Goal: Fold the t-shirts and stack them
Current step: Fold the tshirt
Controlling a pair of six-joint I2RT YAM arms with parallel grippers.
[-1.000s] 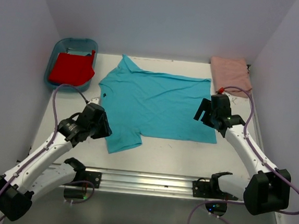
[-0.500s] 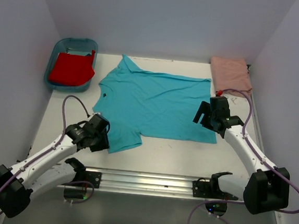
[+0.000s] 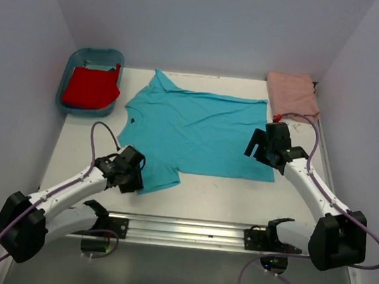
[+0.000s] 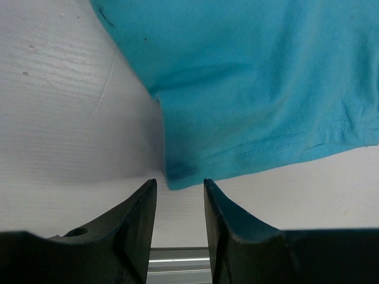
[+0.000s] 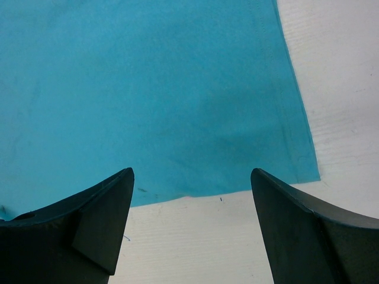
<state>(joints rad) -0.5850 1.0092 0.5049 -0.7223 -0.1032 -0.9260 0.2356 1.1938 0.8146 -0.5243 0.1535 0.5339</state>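
Observation:
A turquoise t-shirt [image 3: 197, 133] lies spread flat mid-table, neck to the left. My left gripper [image 3: 133, 178] hangs over its near sleeve. In the left wrist view that gripper [image 4: 177, 182] is open by a narrow gap, nothing between the fingers, and the sleeve corner [image 4: 177, 174] lies just ahead of the tips. My right gripper [image 3: 255, 148] stands wide open above the shirt's near right hem. In the right wrist view this gripper [image 5: 192, 171] straddles the hem edge [image 5: 237, 190] without touching it. A folded salmon-pink t-shirt [image 3: 292, 92] rests at the far right. A red t-shirt [image 3: 91, 88] lies in the tub.
The blue plastic tub [image 3: 94, 55] stands at the far left corner. A metal rail [image 3: 188, 229] with the arm mounts runs along the near edge. White walls close in the table on three sides.
My left arm has swung toward the near edge and slightly right, coming down to the sleeve's near corner. The right arm has barely moved. The shirts lie as before.

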